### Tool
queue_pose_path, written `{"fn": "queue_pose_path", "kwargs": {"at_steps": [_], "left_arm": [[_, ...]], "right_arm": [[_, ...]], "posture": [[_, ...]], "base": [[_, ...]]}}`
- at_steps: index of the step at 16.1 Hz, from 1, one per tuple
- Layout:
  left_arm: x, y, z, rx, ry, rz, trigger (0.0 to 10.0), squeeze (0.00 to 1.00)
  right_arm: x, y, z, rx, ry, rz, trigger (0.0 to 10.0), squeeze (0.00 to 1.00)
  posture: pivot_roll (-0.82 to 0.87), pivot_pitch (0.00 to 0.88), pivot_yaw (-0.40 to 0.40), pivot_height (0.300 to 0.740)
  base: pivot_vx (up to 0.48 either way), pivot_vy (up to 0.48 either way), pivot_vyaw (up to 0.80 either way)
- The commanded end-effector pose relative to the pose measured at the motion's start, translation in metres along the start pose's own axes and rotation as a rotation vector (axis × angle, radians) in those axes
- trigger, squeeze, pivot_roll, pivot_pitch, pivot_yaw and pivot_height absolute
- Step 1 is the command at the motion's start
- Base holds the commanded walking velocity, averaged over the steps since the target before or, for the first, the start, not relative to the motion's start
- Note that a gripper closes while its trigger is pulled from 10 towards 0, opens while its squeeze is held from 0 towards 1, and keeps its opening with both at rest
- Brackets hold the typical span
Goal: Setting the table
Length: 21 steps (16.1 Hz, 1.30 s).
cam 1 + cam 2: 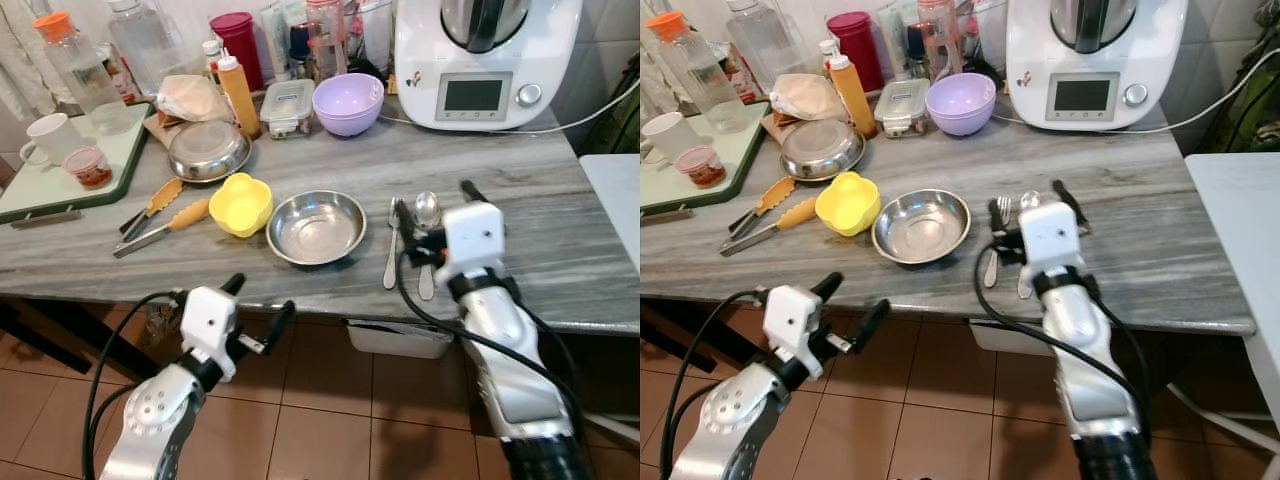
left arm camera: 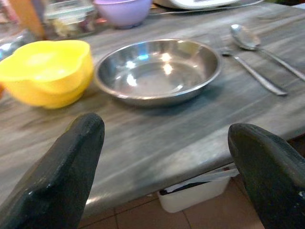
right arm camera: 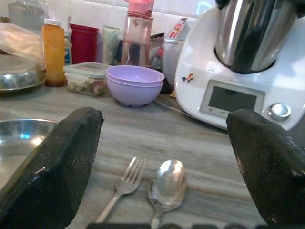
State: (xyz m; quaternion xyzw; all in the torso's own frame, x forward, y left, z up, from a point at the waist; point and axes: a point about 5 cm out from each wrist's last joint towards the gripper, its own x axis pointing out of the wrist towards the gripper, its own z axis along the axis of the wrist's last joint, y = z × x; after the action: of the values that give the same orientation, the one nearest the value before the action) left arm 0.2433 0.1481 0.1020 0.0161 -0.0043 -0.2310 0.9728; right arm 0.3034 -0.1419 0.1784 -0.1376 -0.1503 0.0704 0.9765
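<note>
A steel bowl (image 1: 316,226) sits near the front of the grey marble counter (image 1: 560,240), with a yellow bowl (image 1: 241,204) touching its left side. To its right lie a fork (image 1: 391,255) and a spoon (image 1: 427,212) side by side. My right gripper (image 1: 437,205) hovers open just above these two; the right wrist view shows the fork (image 3: 125,183) and spoon (image 3: 167,183) between its fingers. My left gripper (image 1: 258,305) is open, empty, just above and before the counter's front edge, facing the steel bowl (image 2: 157,69).
Orange-handled tongs (image 1: 160,215) lie left of the yellow bowl. Farther back stand a steel plate (image 1: 207,150), a purple bowl (image 1: 348,102), a lidded container (image 1: 288,106), bottles and a white kitchen machine (image 1: 480,60). A green tray (image 1: 40,185) holds a mug at the left.
</note>
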Motion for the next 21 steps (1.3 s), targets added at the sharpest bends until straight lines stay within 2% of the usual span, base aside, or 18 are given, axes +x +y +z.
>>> {"fn": "queue_pose_path", "kwargs": {"at_steps": [1,4,5,6,7,9,10,11,12,15,18,21], "left_arm": [[-0.007,0.005,-0.003,0.008,0.003,0.054,10.0,0.0],[-0.019,0.005,-0.003,-0.021,-0.023,0.126,10.0,0.0],[-0.026,0.008,-0.004,-0.143,-0.035,0.195,10.0,0.0],[-0.029,0.011,-0.008,-0.198,-0.024,0.219,10.0,0.0],[-0.032,0.014,-0.011,-0.216,-0.01,0.242,10.0,0.0],[-0.035,0.02,-0.014,-0.155,0.004,0.283,10.0,0.0],[-0.036,0.021,-0.014,-0.142,0.014,0.294,10.0,0.0],[-0.036,0.021,-0.016,-0.149,0.026,0.299,10.0,0.0],[-0.036,0.022,-0.018,-0.15,0.048,0.313,10.0,0.0],[-0.034,0.022,-0.018,-0.132,0.058,0.33,10.0,0.0],[-0.027,0.019,-0.015,-0.126,0.048,0.329,10.0,0.0],[-0.025,0.017,-0.014,-0.11,0.065,0.343,10.0,0.0]], "right_arm": [[-0.002,0.001,0.006,-0.008,-0.028,0.014,10.0,1.0],[-0.005,-0.001,0.007,-0.045,-0.037,0.031,10.0,1.0],[-0.009,-0.001,0.006,-0.058,-0.032,0.031,10.0,1.0],[-0.012,-0.002,0.002,-0.061,-0.015,0.02,10.0,1.0],[-0.018,-0.004,-0.004,-0.071,0.014,0.003,10.0,1.0],[-0.025,-0.003,-0.01,-0.067,0.05,0.008,10.0,0.99],[-0.026,-0.002,-0.01,-0.066,0.053,0.013,10.0,0.48],[-0.026,-0.001,-0.01,-0.066,0.055,0.015,10.0,0.26],[-0.027,-0.001,-0.011,-0.066,0.058,0.017,10.0,0.0],[-0.027,0.001,-0.012,-0.048,0.066,0.017,10.0,0.0],[-0.024,0.012,-0.01,-0.037,0.049,0.057,10.0,0.0],[-0.02,0.013,-0.008,-0.039,0.046,0.068,10.0,0.0]], "posture": [[-0.14,0.086,0.117,0.74],[-0.13,0.091,0.106,0.74],[-0.13,0.091,0.102,0.74],[-0.13,0.095,0.101,0.74],[-0.12,0.098,0.099,0.74],[-0.12,0.102,0.101,0.74],[-0.12,0.107,0.103,0.74],[-0.12,0.11,0.107,0.74],[-0.12,0.111,0.11,0.74],[-0.12,0.108,0.113,0.74],[-0.12,0.099,0.106,0.74],[-0.12,0.1,0.098,0.74]], "base": [[0.0,0.0,0.0],[0.0,0.0,0.0],[0.0,0.0,0.0],[0.0,0.0,0.0],[0.0,0.0,0.0],[0.0,0.0,-0.35],[0.0,0.0,-0.79],[0.0,0.0,-0.79],[0.0,0.0,-0.78],[0.0,0.0,-0.54],[0.0,0.0,0.0],[0.0,0.0,0.0]]}}
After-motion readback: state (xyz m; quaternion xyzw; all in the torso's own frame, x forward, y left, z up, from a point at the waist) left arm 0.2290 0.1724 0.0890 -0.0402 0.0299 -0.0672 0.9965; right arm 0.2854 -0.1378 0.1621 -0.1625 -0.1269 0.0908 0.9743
